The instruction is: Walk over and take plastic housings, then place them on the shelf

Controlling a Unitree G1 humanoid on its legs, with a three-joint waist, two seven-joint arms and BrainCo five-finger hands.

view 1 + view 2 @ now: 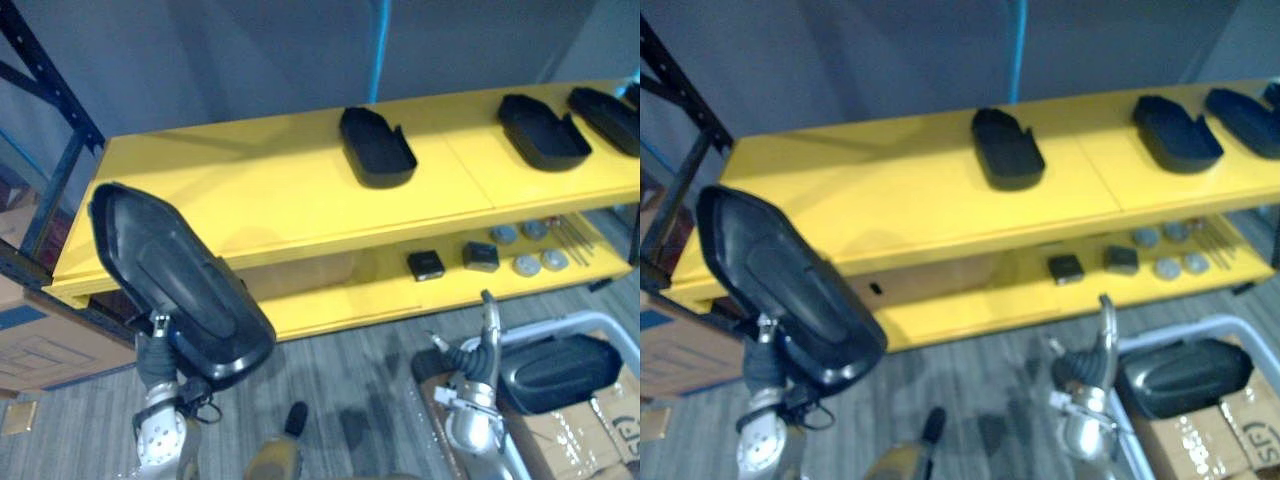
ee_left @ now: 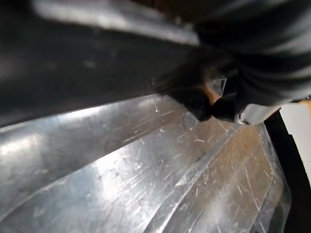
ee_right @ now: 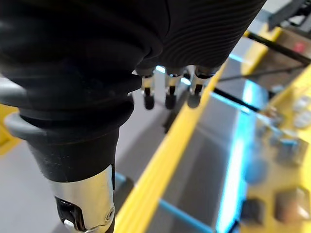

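L hand (image 1: 157, 352) fingers clamped on black housing (image 1: 175, 280), held up before shelf (image 1: 280, 200) left end; R hand (image 1: 478, 365) fingers straight, apart, below shelf.

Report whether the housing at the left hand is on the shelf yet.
Not on it. The housing is off the yellow shelf, held raised and tilted in the left hand, in front of the shelf's left end.

Left hand (image 1: 157, 345) holding housing (image 1: 170, 280) (tilted), yellow shelf (image 1: 280, 190)

Both head eyes overlook the shelf (image 1: 250, 190); wrist cameras sit close.
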